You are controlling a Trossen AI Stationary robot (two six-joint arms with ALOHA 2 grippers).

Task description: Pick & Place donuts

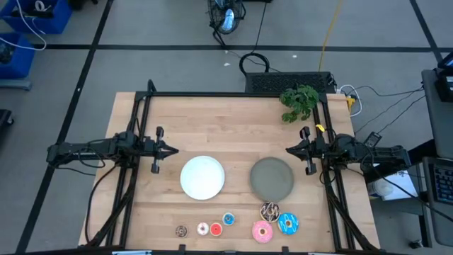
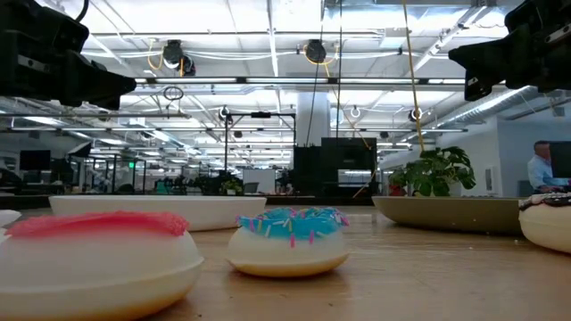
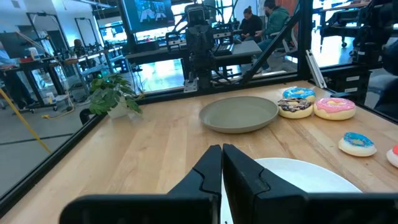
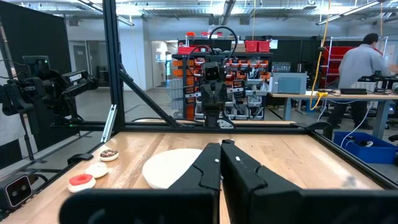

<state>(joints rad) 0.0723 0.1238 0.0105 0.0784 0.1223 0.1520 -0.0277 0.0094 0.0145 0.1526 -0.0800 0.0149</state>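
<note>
Seven donuts sit in a row along the desk [image 1: 141,212] edge nearest the camera, all in front of the white plate [image 1: 202,176]. From that plate's left: tiny brown donut [image 1: 181,231], tiny white donut [image 1: 202,229], a tiny red one [image 1: 216,229], small blue donut [image 1: 228,219], then pink donut [image 1: 262,230], drizzled brown donut [image 1: 270,210] & bigger blue donut [image 1: 287,224], nearer the grey plate [image 1: 272,178]. Left gripper [image 1: 172,149] hangs left of the white plate, jaws closed, holding nothing. Right gripper [image 1: 290,149] hangs right of it, past the grey plate, jaws closed, empty too. Small plant [image 1: 299,101] stands behind.
</note>
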